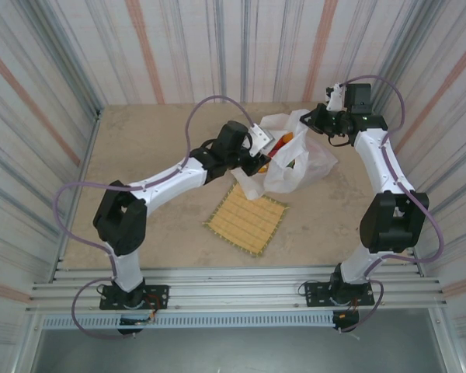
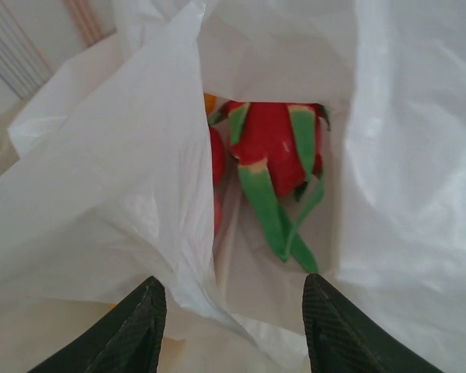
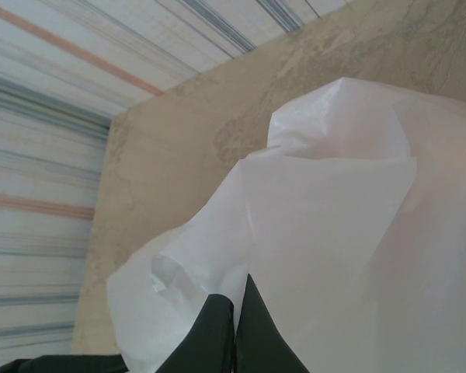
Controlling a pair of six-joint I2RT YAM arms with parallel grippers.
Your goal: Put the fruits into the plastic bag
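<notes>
The plastic bag (image 1: 299, 163) lies crumpled at the back middle of the table, its mouth held up. My right gripper (image 1: 317, 122) is shut on the bag's upper edge, and the white film (image 3: 334, 202) is pinched between its dark fingers (image 3: 217, 334). At the bag's left opening my left gripper (image 1: 262, 161) is open, its jaws apart with only a loose fold of film between them (image 2: 234, 311). Inside the bag lie a pink-red dragon fruit (image 2: 276, 144) with green tips, a red fruit (image 2: 217, 155) beside it and an orange sliver (image 2: 210, 101). From above, orange and red fruits (image 1: 283, 141) show in the mouth.
A square woven straw-coloured mat (image 1: 247, 220) lies on the table in front of the bag. Corrugated walls (image 1: 62, 93) close in the beige table (image 1: 140, 148) on the left, back and right. Purple cables loop over both arms.
</notes>
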